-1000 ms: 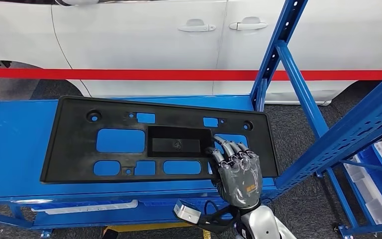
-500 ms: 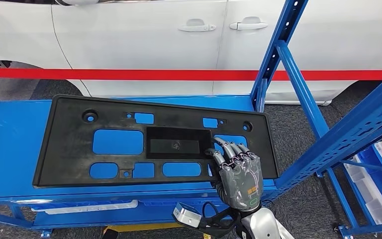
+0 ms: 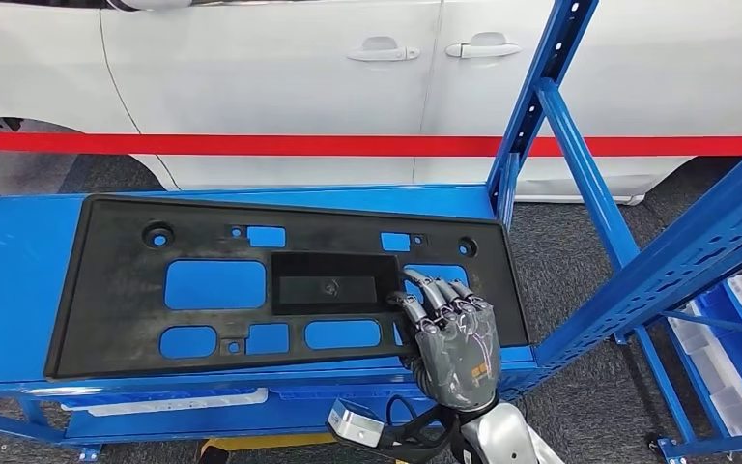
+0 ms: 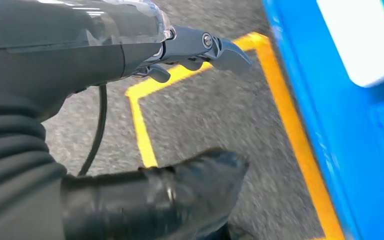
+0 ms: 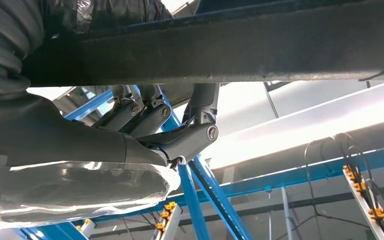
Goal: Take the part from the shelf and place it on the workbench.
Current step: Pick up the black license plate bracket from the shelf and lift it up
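1. The right hand grips the near right edge of the part, its fingers hooked over the top face beside a cutout.
2. The part, a long black panel with many cutouts, is held up above the blue shelf and stretches away to the left of the hand.
3. In the right wrist view the fingers reach up behind the part's dark edge.
4. The left hand hangs over grey floor with yellow tape lines, fingers apart, holding nothing.
5. A blue upright rises just beyond the right hand; a white car stands behind the shelf.
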Controlling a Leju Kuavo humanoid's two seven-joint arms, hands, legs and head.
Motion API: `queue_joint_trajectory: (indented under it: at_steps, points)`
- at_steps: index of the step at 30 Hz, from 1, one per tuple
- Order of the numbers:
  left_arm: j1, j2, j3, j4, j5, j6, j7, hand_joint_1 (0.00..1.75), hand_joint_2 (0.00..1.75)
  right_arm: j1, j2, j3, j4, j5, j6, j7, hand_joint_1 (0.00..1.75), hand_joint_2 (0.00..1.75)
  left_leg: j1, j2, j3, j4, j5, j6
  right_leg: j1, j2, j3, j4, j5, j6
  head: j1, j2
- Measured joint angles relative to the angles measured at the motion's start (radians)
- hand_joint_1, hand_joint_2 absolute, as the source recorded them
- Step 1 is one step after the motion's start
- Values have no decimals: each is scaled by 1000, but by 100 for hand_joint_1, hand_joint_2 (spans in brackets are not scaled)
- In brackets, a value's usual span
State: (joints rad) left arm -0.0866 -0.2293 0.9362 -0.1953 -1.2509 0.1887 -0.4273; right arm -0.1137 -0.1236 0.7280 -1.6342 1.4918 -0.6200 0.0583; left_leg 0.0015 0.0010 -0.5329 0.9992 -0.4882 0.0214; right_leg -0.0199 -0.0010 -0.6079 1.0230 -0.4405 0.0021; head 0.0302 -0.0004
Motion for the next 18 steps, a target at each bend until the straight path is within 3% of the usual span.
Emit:
queue_joint_trajectory:
  at_steps: [18]
  points:
    - [1, 0, 11, 0, -21, 62, 49, 0, 175, 4, 0, 1, 8, -47, 6, 9, 175, 175, 0, 0, 0, 0, 0, 0, 0, 0, 0, 0, 0, 0, 0, 0]
